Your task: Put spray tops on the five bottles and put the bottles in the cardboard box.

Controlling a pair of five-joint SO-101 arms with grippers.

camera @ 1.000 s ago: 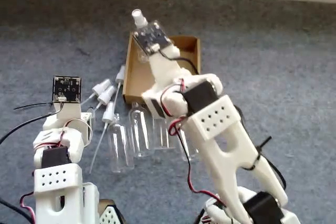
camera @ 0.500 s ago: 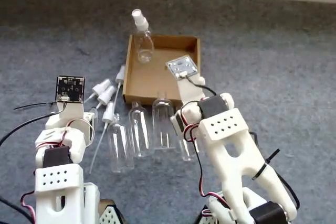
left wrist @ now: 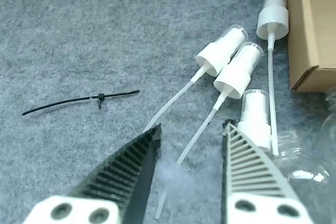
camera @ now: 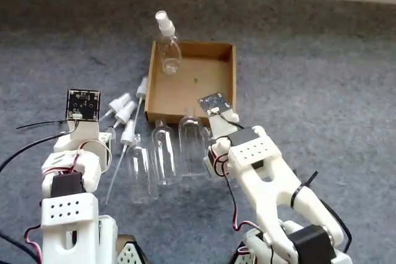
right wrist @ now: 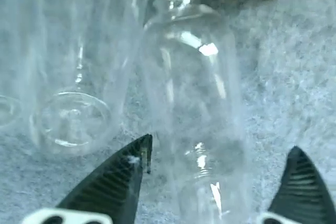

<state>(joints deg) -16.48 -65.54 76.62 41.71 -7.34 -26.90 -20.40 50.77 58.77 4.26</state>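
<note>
One capped bottle (camera: 167,46) sits in the box (camera: 204,85), in the far corner on the left arm's (camera: 68,171) side, with its spray head above the rim. Upright or leaning on the wall, cannot tell. Reads as one of five done. Four loose tops (left wrist: 239,69) lie clustered on the carpet (camera: 322,60) just beside the box wall, dip tubes trailing toward the left arm; likely staged there for that arm to pick from. Uncapped bottles (camera: 163,153) lie side by side just in front of the box, necks toward it. Three are in plain sight, a fourth is partly under the right arm (camera: 260,165). Left gripper (left wrist: 191,126): jaws spread, empty, low over the carpet, with two dip tubes running into the gap and the nearest top just beside one jaw. Left arm bent, wrist pitched down at the cluster. Right gripper (right wrist: 220,150): jaws spread wide either side of the end bottle (right wrist: 194,103), which lies lengthwise between them, neck toward the box. No squeeze visible, and contact cannot be told. Right arm folded forward, wrist tipped steeply down over that end of the row; looks posed for a body grasp. A cable tie (left wrist: 79,99) lies on the carpet, well apart from the tops.
</note>
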